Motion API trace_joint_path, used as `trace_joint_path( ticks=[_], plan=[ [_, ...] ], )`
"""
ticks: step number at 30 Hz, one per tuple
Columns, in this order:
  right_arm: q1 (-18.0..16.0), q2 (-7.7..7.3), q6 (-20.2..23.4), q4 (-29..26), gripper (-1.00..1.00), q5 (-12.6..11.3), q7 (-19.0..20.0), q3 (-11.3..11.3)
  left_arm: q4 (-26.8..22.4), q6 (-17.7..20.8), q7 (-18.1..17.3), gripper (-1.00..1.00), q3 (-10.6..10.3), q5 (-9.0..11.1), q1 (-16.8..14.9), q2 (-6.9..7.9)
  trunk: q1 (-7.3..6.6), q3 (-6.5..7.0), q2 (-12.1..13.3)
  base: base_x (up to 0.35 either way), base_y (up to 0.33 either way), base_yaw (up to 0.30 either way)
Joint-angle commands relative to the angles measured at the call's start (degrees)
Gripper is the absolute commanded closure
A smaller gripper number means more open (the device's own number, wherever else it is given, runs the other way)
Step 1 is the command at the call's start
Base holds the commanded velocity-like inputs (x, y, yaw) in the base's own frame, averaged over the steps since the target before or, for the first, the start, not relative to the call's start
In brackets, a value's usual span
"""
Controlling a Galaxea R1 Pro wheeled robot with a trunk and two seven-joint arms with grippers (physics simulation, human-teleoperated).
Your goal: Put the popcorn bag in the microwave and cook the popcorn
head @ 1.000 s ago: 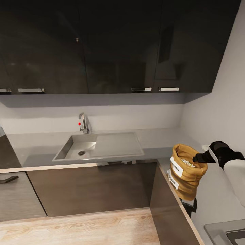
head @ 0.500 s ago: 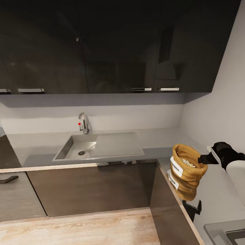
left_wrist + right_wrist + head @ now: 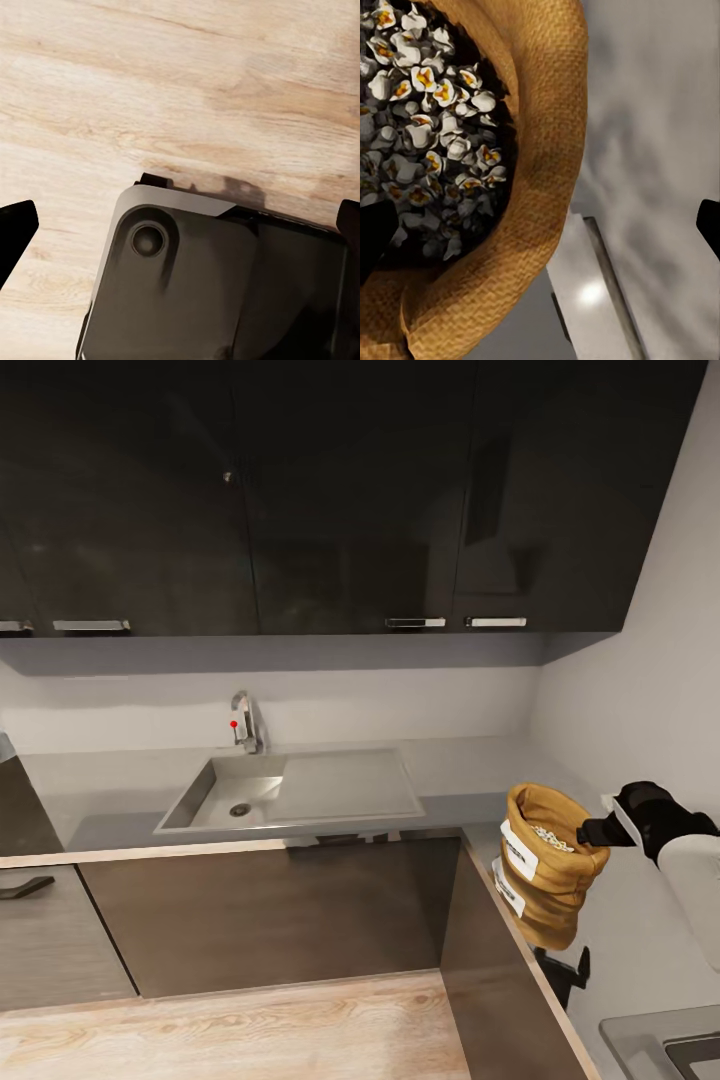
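Right tool (image 3: pixel 592 830) eased back toward golden-tan woven popcorn bag (image 3: pixel 545 875) from half a second ago, fingers spread wide beside its rim, whitish popcorn (image 3: pixel 431 127) inside, bag upright on light-grey bench (image 3: pixel 640 930).

The head view looks forward and slightly down from above at a corner of matte light-grey worktop (image 3: pixel 470 780) with a steel sink (image 3: pixel 290 788), taking in glossy black wall cabinets (image 3: pixel 330 490) and pale wood plank floor (image 3: pixel 270 1030). The left wrist view points straight down, near that same wood floor (image 3: pixel 180 82), over a dark rounded robot base part (image 3: pixel 217 285). The right wrist view sits very close above the open golden-tan woven popcorn bag (image 3: pixel 547 150), looking into it; the head view shares this bag (image 3: pixel 548 865), standing on the worktop.
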Motion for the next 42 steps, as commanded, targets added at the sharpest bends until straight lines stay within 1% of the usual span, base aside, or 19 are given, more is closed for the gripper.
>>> trace_joint_path(
  ticks=[1, 12, 16, 36, 37, 42],
  plan=[
    [0.1, 0.05, 0.2, -0.1, -1.0, 0.6, 0.4, -0.4, 0.0, -0.2, 0.0, -1.0, 0.2, 0.0, 0.0, -0.02, 0.02, -0.02, 0.0, 0.0, 0.0, 0.0],
    [1.6, 0.08, -0.2, 0.0, -1.0, 0.5, 0.4, -0.4, 0.0, -0.2, 0.0, -1.0, 0.2, 0.0, 0.0, -0.03, 0.02, -0.02, 0.0, 0.0, 0.0, 0.0],
    [3.0, 0.08, -0.3, -0.1, -1.0, 0.5, 0.4, -0.4, 0.0, -0.2, 0.0, -1.0, 0.2, 0.0, 0.0, -0.03, 0.02, -0.02, 0.0, 0.0, 0.0, 0.0],
    [3.2, 0.43, -0.7, -0.1, -1.0, 0.5, 0.4, -0.5, 0.0, -0.2, 0.0, -1.0, 0.2, 0.0, 0.0, -0.03, 0.02, -0.02, 0.0, 0.0, 0.0, 0.0],
    [3.2, 0.43, -0.7, -0.1, 1.0, 0.5, 0.4, -0.5, 0.0, -0.2, 0.0, -1.0, 0.2, 0.0, 0.0, -0.03, 0.02, -0.02, 0.0, 0.0, 0.0, 0.0],
    [3.2, 0.43, -0.7, -0.1, 1.0, 0.5, 0.5, -0.5, 0.0, -0.2, 0.0, -1.0, 0.2, 0.0, 0.0, -0.03, 0.02, -0.02, 0.0, 0.0, 0.0, 0.0]
  ],
)
